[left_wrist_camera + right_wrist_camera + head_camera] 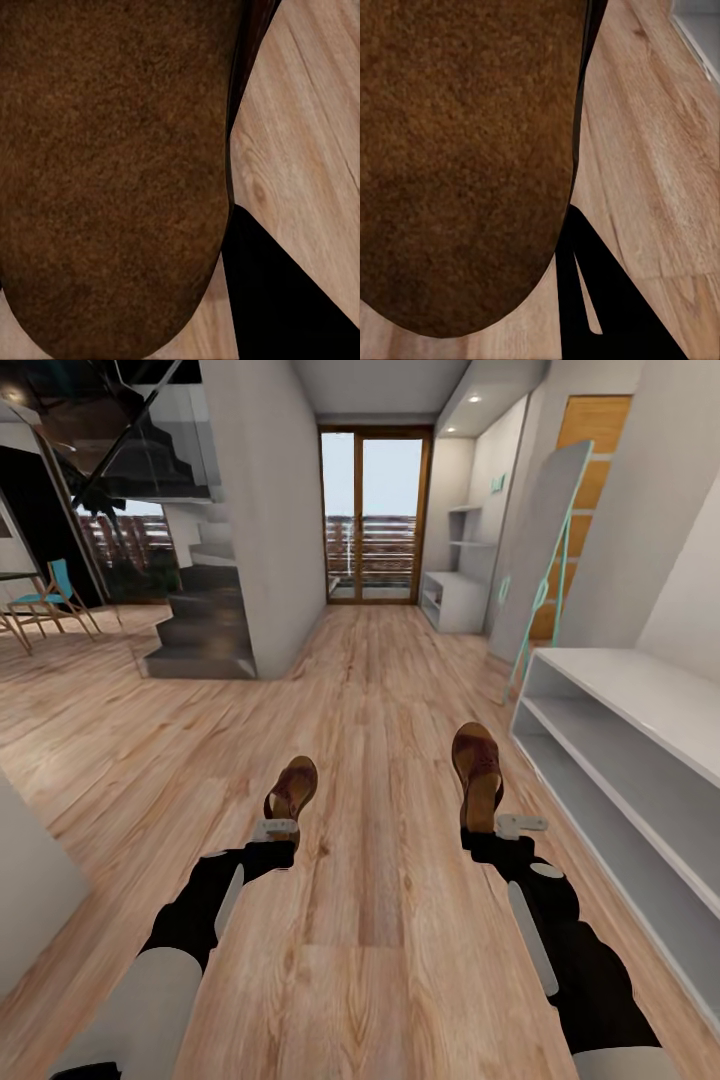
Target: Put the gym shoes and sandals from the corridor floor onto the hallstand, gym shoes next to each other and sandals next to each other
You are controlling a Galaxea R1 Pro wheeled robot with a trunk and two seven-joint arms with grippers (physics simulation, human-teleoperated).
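Two brown sandals are off the corridor floor (pixel 380 690), one in each hand. My left gripper (pixel 282 824) is shut on the heel of one sandal (pixel 292 788), whose brown surface looms close in the left wrist view (pixel 112 172). My right gripper (pixel 490 820) is shut on the heel of the other sandal (pixel 477 760), seen just as close in the right wrist view (pixel 465 150). The hallstand (pixel 455 598), a pale unit with stepped ledges, stands far ahead on the right by the glass door. The gym shoes are out of view.
A plain low white two-tier rack (pixel 620 745) runs along the right wall close to my right arm. A grey panel on a teal frame (pixel 545 560) leans beyond it. Stairs (pixel 200 630) and a white wall block (pixel 265 510) stand left; open planks lead ahead.
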